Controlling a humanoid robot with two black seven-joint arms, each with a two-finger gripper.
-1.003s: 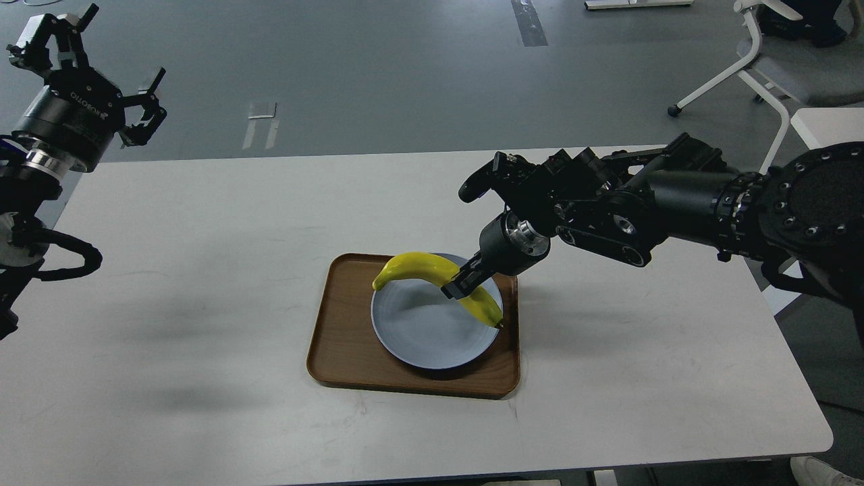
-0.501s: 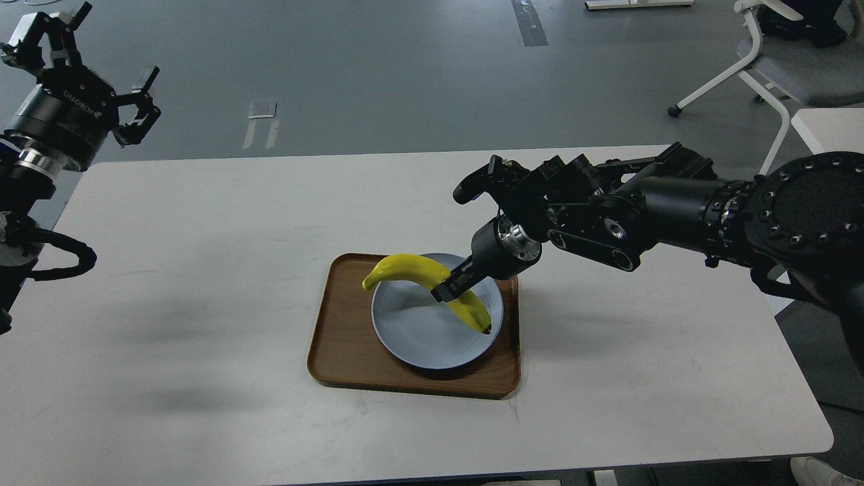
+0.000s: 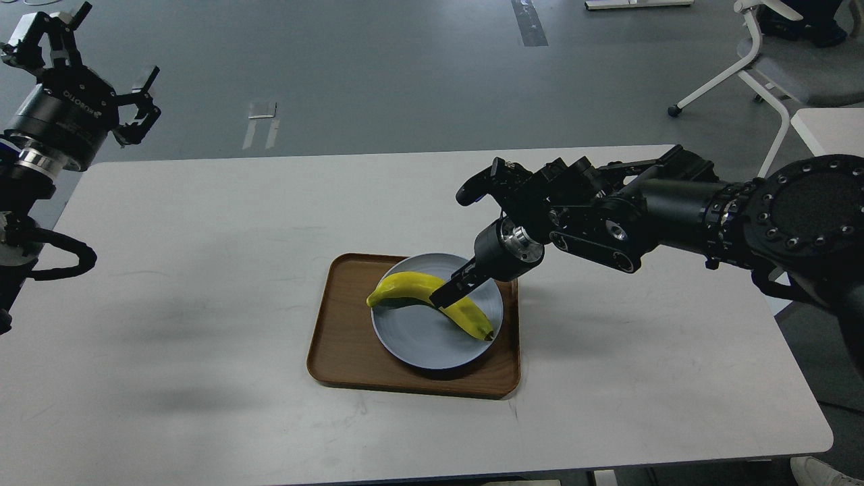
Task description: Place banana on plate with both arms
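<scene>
**Head view: banana down on the plate**

Head view: the yellow banana point(image 3: 420, 298) lies on the round grey-blue plate point(image 3: 425, 341). The plate sits in a brown wooden tray point(image 3: 341, 351) on the white surface point(image 3: 202, 270). The right end effector point(image 3: 451, 291) reaches in from the right, and its fingers are opening at the middle of the banana. The left end effector point(image 3: 81, 67) is up high at the far left, well away from the tray. Its fingers are spread wide and it holds nothing.
</scene>
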